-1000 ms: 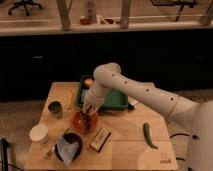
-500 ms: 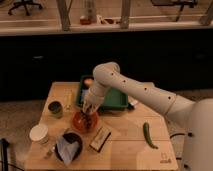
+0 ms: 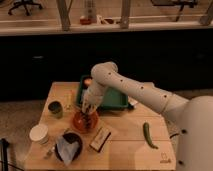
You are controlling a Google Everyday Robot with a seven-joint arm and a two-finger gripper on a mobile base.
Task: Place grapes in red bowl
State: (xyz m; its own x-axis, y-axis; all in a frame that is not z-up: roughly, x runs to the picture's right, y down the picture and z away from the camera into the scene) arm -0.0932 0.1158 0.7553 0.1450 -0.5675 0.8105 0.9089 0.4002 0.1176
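On the wooden table there are two cups, two bowls, one tray, one small box and one pepper.

Farthest left, near the front edge, is a white cup. A dark green cup sits a little behind it and to its right. Next comes a black bowl at the front, with a pale crumpled cloth lying in it.

Just behind and to the right of the black bowl is the red bowl. The hand points down towards it, its tip well above the bowl. Whether the hand is spread or closed cannot be told. The grapes cannot be made out on their own. There is a dark patch at the hand's tip, seen against the red bowl, but whether it is the fruit or shadow cannot be told.

Just right of the red bowl lies one flat rectangular box, set at an angle. Behind the bowl is one green tray with a single small orange item at its back left corner. The white arm crosses above the tray. Well to the right, one long green pepper lies on the table, apart from everything else.
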